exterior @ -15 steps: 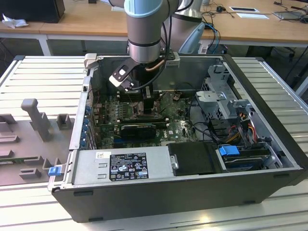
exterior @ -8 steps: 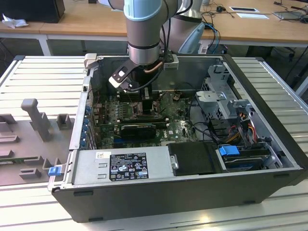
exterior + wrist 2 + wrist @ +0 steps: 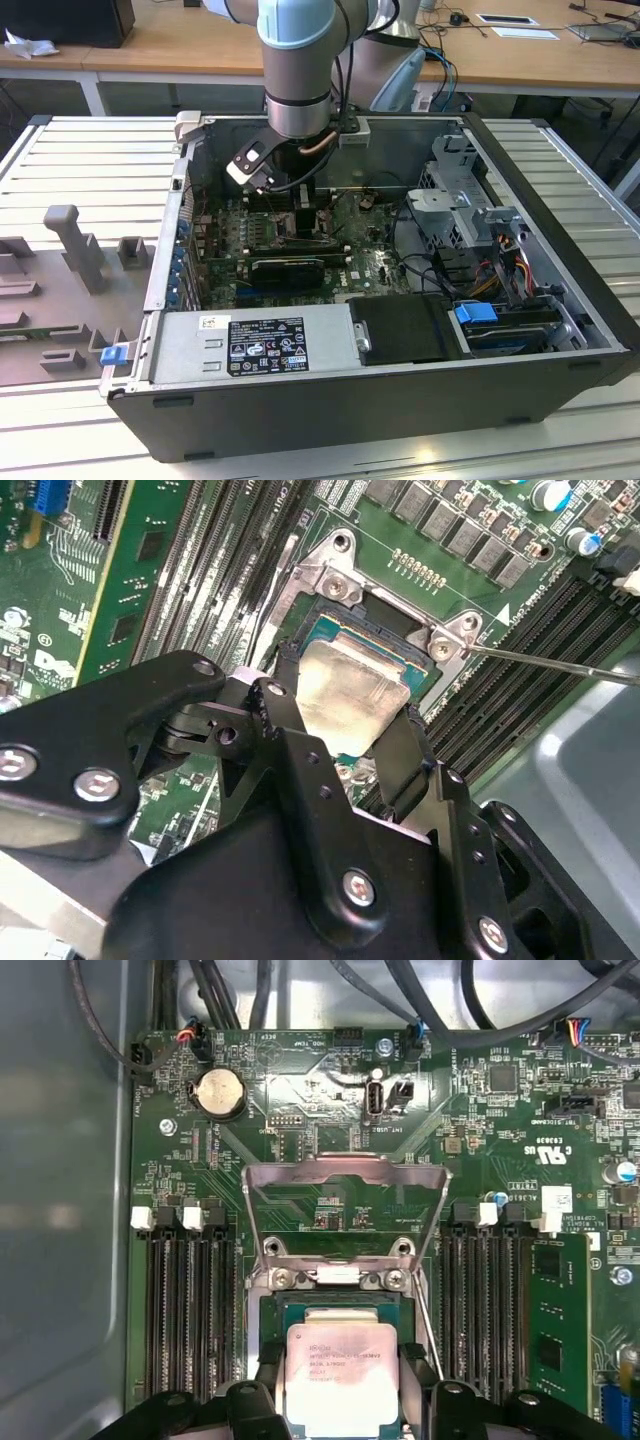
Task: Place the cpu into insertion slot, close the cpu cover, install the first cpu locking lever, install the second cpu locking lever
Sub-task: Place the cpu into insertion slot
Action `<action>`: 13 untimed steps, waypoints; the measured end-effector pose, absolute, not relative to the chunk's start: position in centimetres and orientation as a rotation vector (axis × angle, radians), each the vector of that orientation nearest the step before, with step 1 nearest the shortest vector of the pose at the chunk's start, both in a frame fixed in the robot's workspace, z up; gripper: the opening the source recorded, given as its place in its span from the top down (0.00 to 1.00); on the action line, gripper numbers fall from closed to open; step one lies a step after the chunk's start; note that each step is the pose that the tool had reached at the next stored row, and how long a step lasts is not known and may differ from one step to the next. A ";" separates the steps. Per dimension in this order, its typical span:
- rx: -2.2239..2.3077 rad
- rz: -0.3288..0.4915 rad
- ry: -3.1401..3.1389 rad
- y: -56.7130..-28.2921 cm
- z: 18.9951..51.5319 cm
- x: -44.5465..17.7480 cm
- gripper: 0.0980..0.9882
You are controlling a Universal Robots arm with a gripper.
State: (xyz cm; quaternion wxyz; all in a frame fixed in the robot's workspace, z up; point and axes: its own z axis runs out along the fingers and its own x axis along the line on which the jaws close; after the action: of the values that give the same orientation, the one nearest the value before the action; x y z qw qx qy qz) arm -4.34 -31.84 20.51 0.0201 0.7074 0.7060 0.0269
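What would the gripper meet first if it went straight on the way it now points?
Probably the insertion slot on the motherboard: the gripper points down at it, and the cpu it grips would touch first. How much gap is left is unclear.

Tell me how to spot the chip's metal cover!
Look inside the open computer case at the green board. Between the black memory slots is the silver cpu, and the cpu cover stands flipped up next to it. It's the only thin metal frame with a window.

Pincer grips cpu by two opposite edges, over insertion slot. Beyond slot, cpu cover stands tilted up, open. Green board underneath.
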 end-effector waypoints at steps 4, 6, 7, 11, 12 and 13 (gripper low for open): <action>2.195 0.083 2.190 -31.8 20.1 -4.3 0.50; 2.195 0.083 2.189 -31.8 20.1 -4.3 0.50; 2.195 0.083 2.189 -31.8 20.1 -4.3 0.50; 2.195 0.083 2.189 -31.8 20.1 -4.3 0.50; 2.195 0.083 2.189 -31.8 20.1 -4.3 0.50; 2.195 0.083 2.189 -31.8 20.1 -4.3 0.50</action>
State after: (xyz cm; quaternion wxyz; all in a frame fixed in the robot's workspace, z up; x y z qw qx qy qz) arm -4.35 -31.78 20.06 0.0201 0.7076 0.7058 0.0269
